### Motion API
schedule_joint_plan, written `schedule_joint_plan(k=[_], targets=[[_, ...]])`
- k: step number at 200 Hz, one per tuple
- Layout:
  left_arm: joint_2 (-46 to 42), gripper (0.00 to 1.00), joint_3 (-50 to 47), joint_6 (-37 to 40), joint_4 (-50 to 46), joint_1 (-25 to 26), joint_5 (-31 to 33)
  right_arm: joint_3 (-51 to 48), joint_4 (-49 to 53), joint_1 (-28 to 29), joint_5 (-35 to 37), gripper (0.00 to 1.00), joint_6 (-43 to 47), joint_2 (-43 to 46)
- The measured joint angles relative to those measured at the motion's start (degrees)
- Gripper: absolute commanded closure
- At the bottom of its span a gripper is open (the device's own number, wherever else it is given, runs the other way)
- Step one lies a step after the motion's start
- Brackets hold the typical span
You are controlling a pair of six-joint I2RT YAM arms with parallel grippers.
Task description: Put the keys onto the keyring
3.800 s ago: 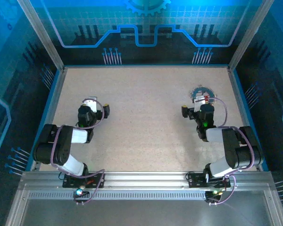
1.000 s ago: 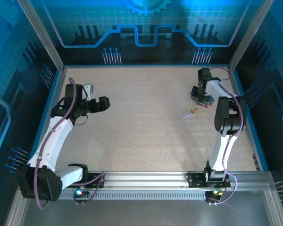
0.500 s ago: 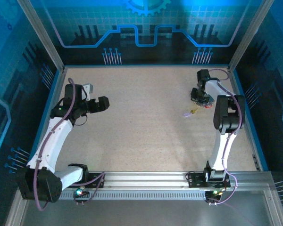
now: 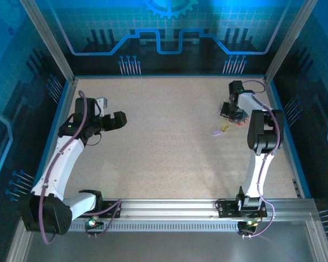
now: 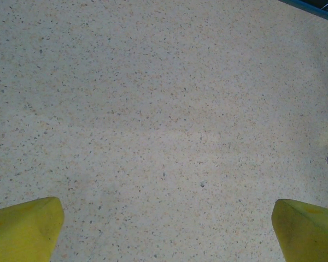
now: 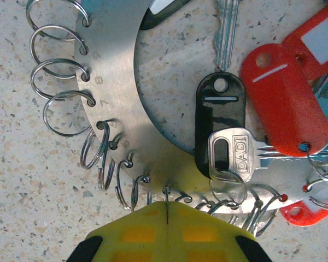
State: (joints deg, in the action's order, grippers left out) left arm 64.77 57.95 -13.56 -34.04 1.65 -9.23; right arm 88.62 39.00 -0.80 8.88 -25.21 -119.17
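From above, the keys [image 4: 239, 118] lie as a small dark bunch near the far right corner of the table [image 4: 164, 164]. The right gripper [image 4: 230, 108] is down on their near-left side, its arm stretched along the table's right edge. A pale tag [image 4: 215, 132] lies apart from the bunch, a little nearer the table's middle.

The right wrist camera shows what the overhead view cannot resolve. A curved steel plate [image 6: 115, 82] with numbered holes carries a row of split rings [image 6: 70, 94] along its outer rim. Inside its curve lie a black tag [image 6: 220, 117], a red tag [image 6: 284, 103] and a silver key head [image 6: 233, 153] overlapping the black tag. The right gripper's yellow fingers are pressed together, their seam meeting the plate's rim right under one ring. Whether that ring is pinched between them cannot be told.

The left gripper [image 4: 119, 120] sits over the left part of the table, well apart from the keys. Its wrist camera shows its two yellow fingertips [image 5: 27, 229] spread wide with nothing between them. Beyond them is speckled surface, with the edge of the bunch and the pale tag at the far right of that view.
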Motion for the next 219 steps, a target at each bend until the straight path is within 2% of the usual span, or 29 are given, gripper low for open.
schedule_joint_plan(k=[40,107,174,219], targets=[[-0.57,0.01,-0.04,0.02,0.00,0.00,0.42,-0.55,-0.46,1.68,1.29,1.00,1.36,0.37],[-1.42,0.01,-0.11,0.02,0.04,0.00,0.42,-0.37,-2.69,9.57,-0.70,1.00,4.96,0.39],[-2.34,0.01,-1.03,-0.66,0.55,0.00,0.42,5.25,-3.98,22.08,-3.41,1.00,8.61,-1.29],[-3.17,0.01,-1.22,-1.11,1.36,0.00,0.44,3.91,-4.94,30.80,-5.31,1.00,9.44,-1.14]])
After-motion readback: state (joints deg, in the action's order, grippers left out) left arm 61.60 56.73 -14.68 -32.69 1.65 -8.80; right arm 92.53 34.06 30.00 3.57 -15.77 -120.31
